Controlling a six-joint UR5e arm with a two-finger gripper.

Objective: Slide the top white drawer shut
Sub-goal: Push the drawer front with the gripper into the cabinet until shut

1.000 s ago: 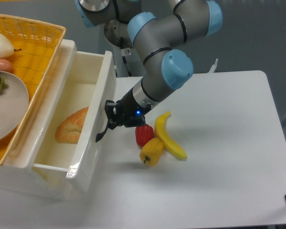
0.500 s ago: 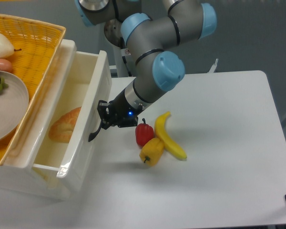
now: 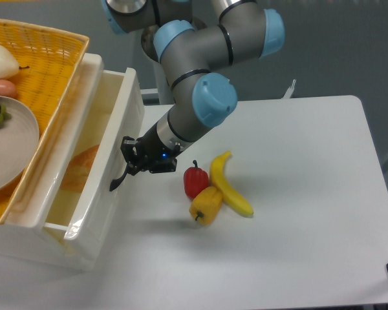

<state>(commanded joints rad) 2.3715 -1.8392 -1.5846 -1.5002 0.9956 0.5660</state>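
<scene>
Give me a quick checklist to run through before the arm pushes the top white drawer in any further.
1. Hand against the drawer front at the black handle: ok.
2. Top white drawer fully shut: not ok, it stands partly open.
3. Bread lying low inside the drawer, below the rim: ok.
4. Red pepper, yellow pepper and banana apart from the drawer front: ok.
5. Hand's jaws gripping the handle or only pressing: cannot tell.
6. Yellow basket clear of the drawer's travel: cannot tell.
</scene>
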